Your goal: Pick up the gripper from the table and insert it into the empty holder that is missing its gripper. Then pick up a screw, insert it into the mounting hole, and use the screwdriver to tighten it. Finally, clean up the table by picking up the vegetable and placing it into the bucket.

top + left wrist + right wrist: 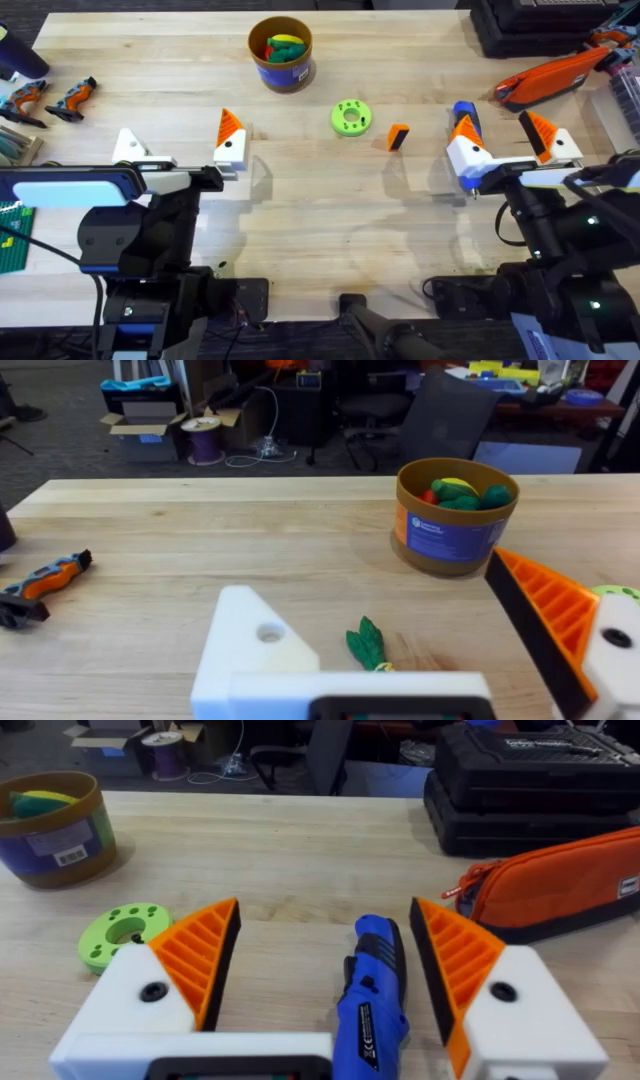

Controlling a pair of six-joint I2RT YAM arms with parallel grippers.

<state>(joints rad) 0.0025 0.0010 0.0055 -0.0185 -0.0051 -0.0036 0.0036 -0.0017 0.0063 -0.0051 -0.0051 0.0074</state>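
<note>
The small orange gripper tip (pixel 398 136) with a black face lies loose on the table, right of centre. My left gripper (pixel 180 147) (pixel 365 585) is open; one finger is the bare white holder (pixel 130 147) (pixel 255 645), the other carries an orange tip (pixel 230 130) (pixel 545 615). The green vegetable (pixel 368 645) lies on the wood between these fingers. My right gripper (pixel 505 140) (pixel 325 935) is open over the blue screwdriver (pixel 465 115) (pixel 368 1000), which lies flat between its orange-tipped fingers. The bucket (pixel 281 52) (pixel 455 515) (pixel 45 825) stands at the back with toy foods inside.
A lime-green round disc (pixel 351 117) (pixel 120 932) sits left of the loose tip. An orange pouch (pixel 555 75) (pixel 560 885) and a black case (pixel 530 25) (pixel 540 785) occupy the back right. Small orange-and-black tools (pixel 70 95) (pixel 45 585) lie at the far left.
</note>
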